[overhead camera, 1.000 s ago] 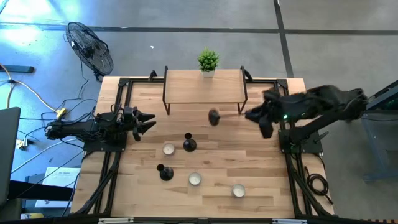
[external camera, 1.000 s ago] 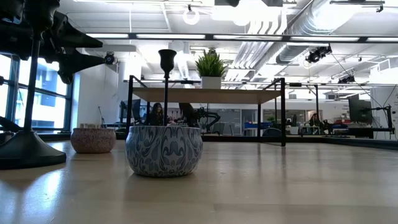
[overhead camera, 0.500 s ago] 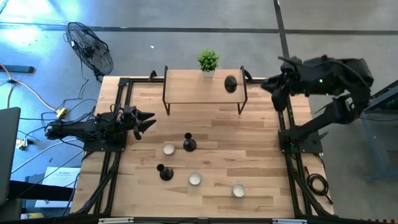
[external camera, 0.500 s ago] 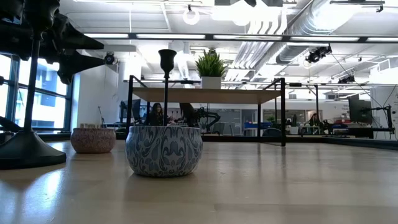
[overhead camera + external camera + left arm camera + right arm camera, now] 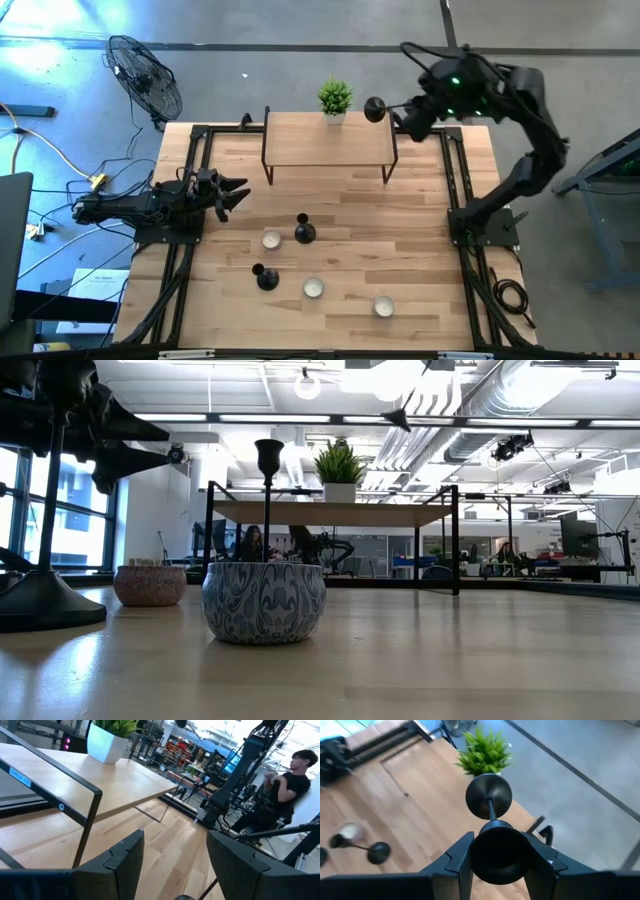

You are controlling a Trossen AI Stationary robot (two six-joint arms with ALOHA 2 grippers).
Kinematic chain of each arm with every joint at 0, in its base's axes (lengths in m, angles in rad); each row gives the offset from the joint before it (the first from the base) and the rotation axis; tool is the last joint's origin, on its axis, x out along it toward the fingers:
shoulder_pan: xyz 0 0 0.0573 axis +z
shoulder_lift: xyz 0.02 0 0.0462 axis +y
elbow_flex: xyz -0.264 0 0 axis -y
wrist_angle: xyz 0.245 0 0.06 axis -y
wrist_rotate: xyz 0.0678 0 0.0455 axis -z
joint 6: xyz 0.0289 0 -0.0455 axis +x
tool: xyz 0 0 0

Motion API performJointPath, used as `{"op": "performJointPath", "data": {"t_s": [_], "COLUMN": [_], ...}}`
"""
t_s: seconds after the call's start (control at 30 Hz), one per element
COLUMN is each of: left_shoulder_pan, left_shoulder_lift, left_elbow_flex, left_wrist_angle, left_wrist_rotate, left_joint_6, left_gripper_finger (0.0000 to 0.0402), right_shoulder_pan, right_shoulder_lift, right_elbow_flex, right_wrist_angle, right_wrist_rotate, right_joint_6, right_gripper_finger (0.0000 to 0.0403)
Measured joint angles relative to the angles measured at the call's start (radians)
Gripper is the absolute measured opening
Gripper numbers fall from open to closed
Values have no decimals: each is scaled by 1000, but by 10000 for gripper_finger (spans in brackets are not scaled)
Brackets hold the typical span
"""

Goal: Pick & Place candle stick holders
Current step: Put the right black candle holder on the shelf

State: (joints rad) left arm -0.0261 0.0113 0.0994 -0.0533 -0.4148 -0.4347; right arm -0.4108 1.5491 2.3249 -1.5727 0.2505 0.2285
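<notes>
Above the far right corner of the bench [image 5: 420, 250], the right gripper [image 5: 408, 117] has its fingers [image 5: 452, 865] closed on the cup of one candle stick holder [image 5: 375, 108], carried sideways with its round base toward the potted plant [image 5: 335, 97] on the raised shelf [image 5: 300, 150]. Two further candle stick holders [image 5: 304, 231] [image 5: 266, 276] stand upright mid-bench among three white tealight candles [image 5: 271, 240] [image 5: 313, 288] [image 5: 384, 306]. At the left edge, the left gripper [image 5: 232, 194] waits around shelf height, fingers [image 5: 125, 857] partly apart and holding nothing. A person [image 5: 290, 775] appears in the room beyond the bench.
</notes>
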Motion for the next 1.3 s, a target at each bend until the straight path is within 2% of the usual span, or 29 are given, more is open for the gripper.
{"op": "performJointPath", "data": {"t_s": [0.2, 0.47, 1.03, 1.3], "left_shoulder_pan": [0, 0, 0, 0], "left_shoulder_lift": [0, 0, 0, 0], "left_elbow_flex": [0, 0, 0, 0], "left_wrist_angle": [-1, -2, -32, -29], "left_wrist_rotate": [-22, -22, -20, -20], "left_joint_6": [11, 11, 8, 4], "left_gripper_finger": [213, 213, 213, 213], "right_shoulder_pan": [-112, -165, -246, -370], "right_shoulder_lift": [95, 184, 194, 209], "right_elbow_flex": [0, 0, 29, 23], "right_wrist_angle": [2, 2, 2, 0], "right_wrist_rotate": [-64, -145, -198, -206], "right_joint_6": [-80, -142, -223, -243], "right_gripper_finger": [123, 123, 123, 123]}}
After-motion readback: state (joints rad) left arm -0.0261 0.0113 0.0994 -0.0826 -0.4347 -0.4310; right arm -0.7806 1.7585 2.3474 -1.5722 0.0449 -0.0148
